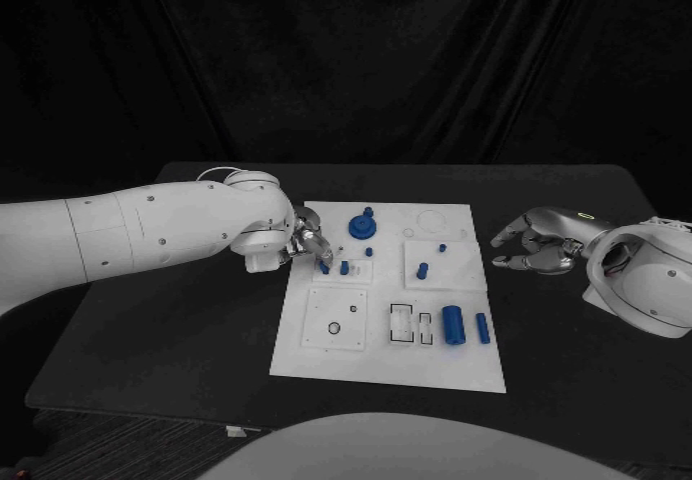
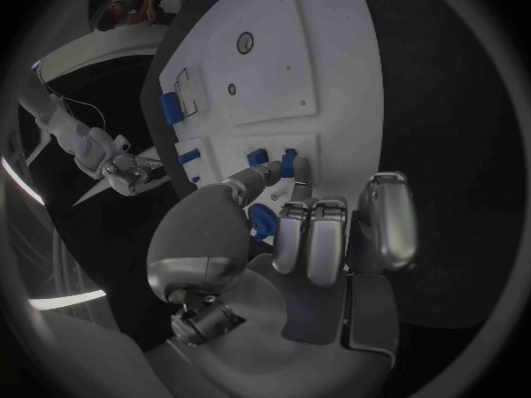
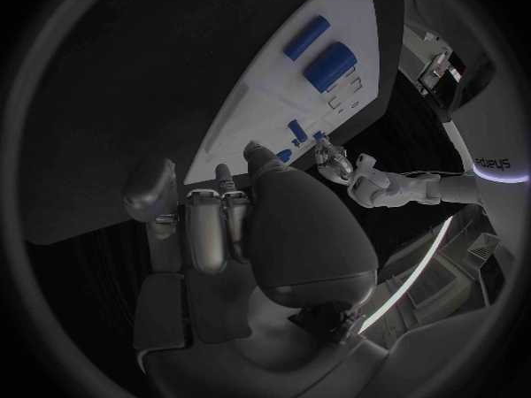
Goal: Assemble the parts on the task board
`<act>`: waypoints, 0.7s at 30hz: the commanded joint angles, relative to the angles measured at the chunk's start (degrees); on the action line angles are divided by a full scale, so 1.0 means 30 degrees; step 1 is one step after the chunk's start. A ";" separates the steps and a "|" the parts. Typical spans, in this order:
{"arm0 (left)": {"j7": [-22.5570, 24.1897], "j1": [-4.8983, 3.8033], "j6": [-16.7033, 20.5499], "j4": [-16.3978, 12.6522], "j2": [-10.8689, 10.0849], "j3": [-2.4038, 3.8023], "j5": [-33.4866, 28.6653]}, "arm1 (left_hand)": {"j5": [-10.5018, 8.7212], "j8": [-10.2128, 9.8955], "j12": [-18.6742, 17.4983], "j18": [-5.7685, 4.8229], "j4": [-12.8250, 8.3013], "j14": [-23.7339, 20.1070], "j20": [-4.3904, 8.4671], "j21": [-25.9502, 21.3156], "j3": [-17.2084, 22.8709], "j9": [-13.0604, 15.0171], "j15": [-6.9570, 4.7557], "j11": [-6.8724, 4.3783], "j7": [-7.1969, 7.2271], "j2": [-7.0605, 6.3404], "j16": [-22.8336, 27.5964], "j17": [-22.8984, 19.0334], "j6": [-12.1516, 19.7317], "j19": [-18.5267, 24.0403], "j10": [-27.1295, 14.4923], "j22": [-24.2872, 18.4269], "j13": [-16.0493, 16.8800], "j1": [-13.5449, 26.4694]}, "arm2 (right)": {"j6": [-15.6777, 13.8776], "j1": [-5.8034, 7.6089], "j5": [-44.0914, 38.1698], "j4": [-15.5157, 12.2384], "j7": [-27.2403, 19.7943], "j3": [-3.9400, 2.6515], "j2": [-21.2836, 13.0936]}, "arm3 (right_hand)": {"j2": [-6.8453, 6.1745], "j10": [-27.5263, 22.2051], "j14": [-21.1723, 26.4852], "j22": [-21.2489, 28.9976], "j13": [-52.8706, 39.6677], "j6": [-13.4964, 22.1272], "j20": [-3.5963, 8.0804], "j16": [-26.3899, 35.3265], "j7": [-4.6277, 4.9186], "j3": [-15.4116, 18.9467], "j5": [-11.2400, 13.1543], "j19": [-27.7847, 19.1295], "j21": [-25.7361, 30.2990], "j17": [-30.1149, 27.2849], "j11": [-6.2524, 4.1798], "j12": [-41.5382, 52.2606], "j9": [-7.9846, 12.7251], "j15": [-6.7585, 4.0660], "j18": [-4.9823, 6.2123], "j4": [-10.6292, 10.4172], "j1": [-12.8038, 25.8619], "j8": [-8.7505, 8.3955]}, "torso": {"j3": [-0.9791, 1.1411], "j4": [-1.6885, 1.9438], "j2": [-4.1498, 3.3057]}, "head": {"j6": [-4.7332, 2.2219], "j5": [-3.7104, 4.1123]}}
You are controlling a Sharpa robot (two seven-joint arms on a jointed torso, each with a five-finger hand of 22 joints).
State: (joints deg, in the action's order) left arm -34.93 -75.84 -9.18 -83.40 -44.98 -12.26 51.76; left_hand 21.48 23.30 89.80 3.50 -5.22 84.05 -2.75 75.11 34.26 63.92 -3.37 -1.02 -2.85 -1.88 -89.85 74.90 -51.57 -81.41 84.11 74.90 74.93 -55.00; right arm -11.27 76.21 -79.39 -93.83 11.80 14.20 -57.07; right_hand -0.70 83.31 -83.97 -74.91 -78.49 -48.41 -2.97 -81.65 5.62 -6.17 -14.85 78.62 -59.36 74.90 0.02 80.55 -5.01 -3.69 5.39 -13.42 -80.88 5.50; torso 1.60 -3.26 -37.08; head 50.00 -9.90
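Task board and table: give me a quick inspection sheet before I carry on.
Surface: black table, bare around the board.
Job's things: white task board; blue parts on it, including a large cylinder and a slim one lying side by side.
Clutter: nothing seen.
Hands: left hand at a small upright blue part, fingertips on it; right hand off the board, fingers curled, holding nothing.
Cables: a thin white one looped at the left arm's wrist.
Surroundings: dark curtain.

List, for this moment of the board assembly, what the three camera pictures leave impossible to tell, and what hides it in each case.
- Head view: whether the left hand actually grips the small blue peg at its fingertips; the hand covers the contact.
- Left wrist view: the blue part behind the thumb is half hidden.
- Head view: task board markings too small to read.
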 commanded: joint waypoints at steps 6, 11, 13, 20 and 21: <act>0.0547 0.0116 0.0235 -0.0054 0.0035 -0.0023 -0.0123 | -0.0085 0.0080 0.0068 0.0091 -0.1272 0.1984 0.0034 -0.0074 0.1422 0.0023 -0.0138 -0.0063 0.0065 0.0172 -0.0051 0.5032 0.0161 0.0032 0.1963 0.3330 0.5024 -0.0020 | 0.0165 -0.0066 -0.0070 -0.0023 0.0208 -0.0006 -0.0008 | 0.0001 -0.0169 -0.0974 -0.2441 -0.0245 -0.0115 0.0009 0.0125 -0.0002 -0.0059 -0.0132 -0.0037 0.0074 0.1974 -0.0023 -0.0061 0.0032 0.0071 0.0122 0.0047 -0.0189 -0.0091 | 0.0010 -0.0006 -0.0021 | 0.0000 -0.0008; 0.0596 0.0120 -0.0038 -0.0059 0.0031 -0.0023 -0.0123 | -0.0172 0.0087 0.0068 0.0105 -0.1395 0.1984 0.0024 -0.0146 0.1454 0.0055 -0.0124 -0.0048 0.0052 0.0156 -0.0051 0.5032 0.0240 0.0073 0.1963 0.3314 0.5024 -0.0074 | 0.0191 -0.0070 -0.0070 -0.0034 0.0219 -0.0006 -0.0028 | -0.0011 -0.0181 -0.0970 -0.2440 -0.0233 -0.0137 0.0005 0.0125 -0.0002 -0.0078 -0.0154 -0.0042 0.0096 0.1975 -0.0021 -0.0070 0.0039 0.0075 0.0123 0.0055 -0.0209 -0.0091 | 0.0015 0.0009 -0.0025 | 0.0000 -0.0015; 0.0623 0.0122 -0.0189 -0.0077 0.0037 -0.0024 -0.0123 | -0.1395 0.0019 0.0068 0.0110 -0.1359 0.1984 -0.0014 -0.0211 0.1302 0.0011 -0.0094 -0.0018 0.0067 0.0275 -0.0051 0.5032 0.0346 0.0112 0.1963 0.3310 0.5024 -0.0004 | 0.0204 -0.0070 -0.0070 -0.0038 0.0224 -0.0006 -0.0030 | -0.0011 -0.0181 -0.0970 -0.2440 -0.0233 -0.0137 0.0005 0.0125 -0.0002 -0.0078 -0.0154 -0.0042 0.0096 0.1975 -0.0021 -0.0070 0.0039 0.0075 0.0123 0.0055 -0.0209 -0.0091 | 0.0016 0.0016 -0.0022 | 0.0000 -0.0022; 0.0667 0.0131 -0.0597 -0.0130 0.0058 -0.0024 -0.0123 | -0.4613 -0.0635 0.0068 0.0126 -0.0134 0.1984 -0.0208 -0.0411 -0.1251 -0.0661 0.0095 0.0212 -0.0194 0.0372 -0.0051 0.5032 0.0404 0.0213 0.1963 0.3278 0.5024 0.0574 | 0.0219 -0.0072 -0.0070 -0.0041 0.0234 -0.0006 -0.0019 | -0.0011 -0.0181 -0.0970 -0.2440 -0.0233 -0.0137 0.0005 0.0125 -0.0002 -0.0078 -0.0154 -0.0042 0.0096 0.1975 -0.0021 -0.0070 0.0039 0.0075 0.0123 0.0055 -0.0209 -0.0091 | 0.0009 -0.0012 -0.0003 | 0.0000 -0.0042; 0.0660 0.0132 -0.0675 -0.0122 0.0062 -0.0024 -0.0123 | -0.4787 -0.0695 0.0068 0.0129 -0.0033 0.1984 -0.0221 -0.0416 -0.1525 -0.0727 0.0121 0.0236 -0.0223 0.0385 -0.0051 0.5032 0.0404 0.0212 0.1963 0.3280 0.5024 0.0549 | 0.0221 -0.0072 -0.0070 -0.0041 0.0236 -0.0006 -0.0020 | -0.0019 -0.0177 -0.0966 -0.2437 -0.0242 -0.0147 0.0004 0.0134 -0.0003 -0.0082 -0.0156 -0.0047 0.0113 0.1967 -0.0020 -0.0062 0.0041 0.0076 0.0126 0.0058 -0.0214 -0.0090 | 0.0007 -0.0015 -0.0003 | 0.0000 -0.0044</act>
State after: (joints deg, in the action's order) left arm -34.19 -75.80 -9.55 -83.49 -45.08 -12.16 51.81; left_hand 7.57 21.34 89.80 3.50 -5.55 84.05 -3.27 74.06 30.19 61.95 -3.37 -0.50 -3.12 -0.48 -89.85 74.90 -50.48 -80.90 84.01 74.90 74.93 -53.89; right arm -11.04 76.15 -79.39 -93.87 11.80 14.21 -57.09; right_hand -0.70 83.11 -83.97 -74.90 -78.49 -48.41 -2.97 -81.45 5.63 -6.17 -15.26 78.62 -59.36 74.90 -0.18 80.61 -4.97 -3.69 5.39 -13.42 -80.88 5.50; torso 1.64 -3.25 -37.12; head 50.00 -10.00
